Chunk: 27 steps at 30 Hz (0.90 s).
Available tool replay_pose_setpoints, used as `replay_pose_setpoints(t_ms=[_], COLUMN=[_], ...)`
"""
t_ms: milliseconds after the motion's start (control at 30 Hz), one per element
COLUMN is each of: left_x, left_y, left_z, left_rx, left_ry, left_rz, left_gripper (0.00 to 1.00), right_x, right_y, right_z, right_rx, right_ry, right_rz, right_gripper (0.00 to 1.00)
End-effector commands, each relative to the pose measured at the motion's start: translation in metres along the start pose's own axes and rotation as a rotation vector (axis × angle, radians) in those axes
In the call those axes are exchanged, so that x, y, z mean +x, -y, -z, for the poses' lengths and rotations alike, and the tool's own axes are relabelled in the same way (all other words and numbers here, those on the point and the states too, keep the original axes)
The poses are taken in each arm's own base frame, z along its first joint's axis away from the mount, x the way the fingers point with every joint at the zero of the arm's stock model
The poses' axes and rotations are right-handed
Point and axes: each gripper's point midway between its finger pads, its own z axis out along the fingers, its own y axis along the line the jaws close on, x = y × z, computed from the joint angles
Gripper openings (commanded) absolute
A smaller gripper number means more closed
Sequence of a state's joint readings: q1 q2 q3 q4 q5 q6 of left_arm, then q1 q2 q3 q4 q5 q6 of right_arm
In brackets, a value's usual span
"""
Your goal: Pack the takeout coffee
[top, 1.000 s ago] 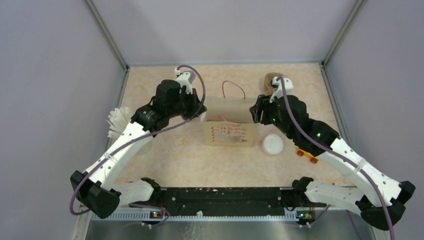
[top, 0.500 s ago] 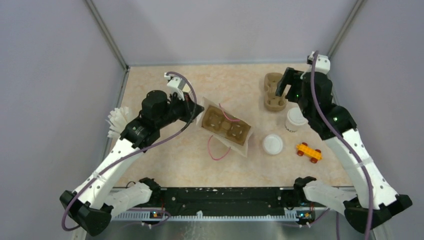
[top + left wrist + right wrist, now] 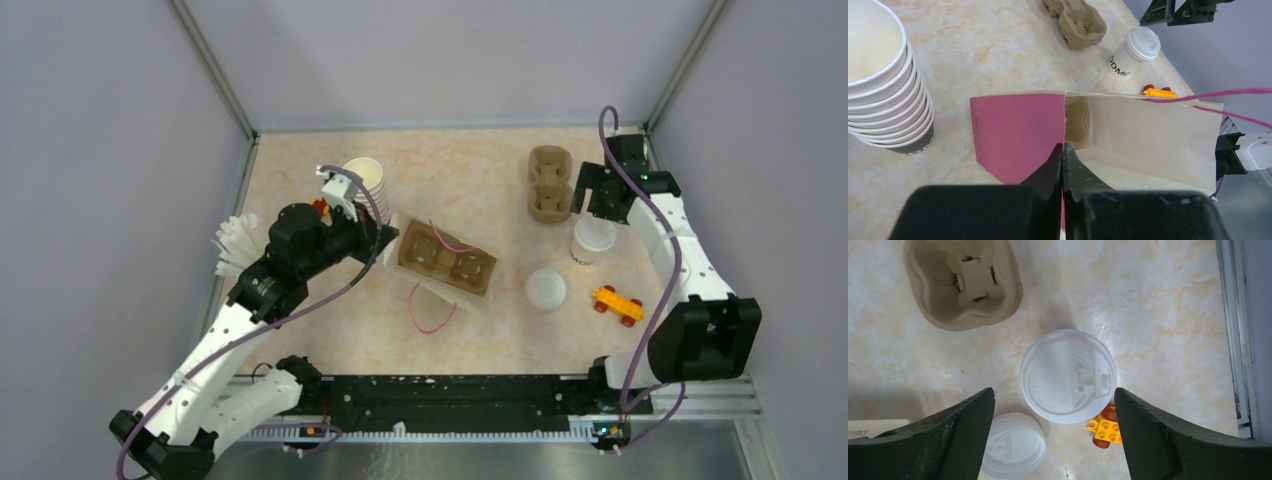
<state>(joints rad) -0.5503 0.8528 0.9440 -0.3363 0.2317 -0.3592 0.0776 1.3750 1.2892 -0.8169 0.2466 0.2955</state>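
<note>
The takeout coffee [image 3: 592,242], a small white cup with a white lid and black lettering, stands at the back right. It also shows in the left wrist view [image 3: 1132,50]. My right gripper [image 3: 594,212] is open above it. In the right wrist view the gripper [image 3: 1054,391] has a jaw on each side of the coffee's lid [image 3: 1068,376], not touching it. My left gripper [image 3: 385,236] is shut on the edge of the paper bag [image 3: 447,264]. The bag [image 3: 1148,135] is tipped with its mouth open, and a brown cup carrier [image 3: 440,255] sits inside it.
A stack of brown cup carriers [image 3: 549,183] lies left of the coffee. A loose white lid [image 3: 546,289] and a yellow toy car [image 3: 615,305] lie in front of the coffee. A stack of lidless cups [image 3: 365,180] stands behind my left gripper. A white ridged bundle [image 3: 235,248] lies at the left edge.
The bag stood upright between both grippers; now it is tipped over, held by the left gripper alone. The right gripper let go and moved back right to above the coffee.
</note>
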Motion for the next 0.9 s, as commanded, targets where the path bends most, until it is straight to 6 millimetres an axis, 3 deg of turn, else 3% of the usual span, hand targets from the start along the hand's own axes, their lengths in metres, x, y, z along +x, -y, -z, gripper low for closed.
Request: replay_pose_setpoints(t_ms=[0,300,867], left_x=[-0.010,-0.001,0.006], left_y=[0.009,0.009,0.008], left_z=[0.011,0.021,0.021], left_rx=[0.032,0.033,0.036], left_ry=[0.040,0.024,-0.001], left_rz=[-0.044,-0.037,-0.037], left_gripper=[0.00,0.00,0.00], right_x=[0.011,0.024,0.027], right_y=[0.006,0.019,0.028], right_z=[-0.004,-0.012,-0.037], right_rx=[-0.039,-0.005,-0.015], right_ry=[-0.097,-0.144,-0.199], right_rz=[0.062,0.130,0.212], right_gripper=[0.87,0.90,0.90])
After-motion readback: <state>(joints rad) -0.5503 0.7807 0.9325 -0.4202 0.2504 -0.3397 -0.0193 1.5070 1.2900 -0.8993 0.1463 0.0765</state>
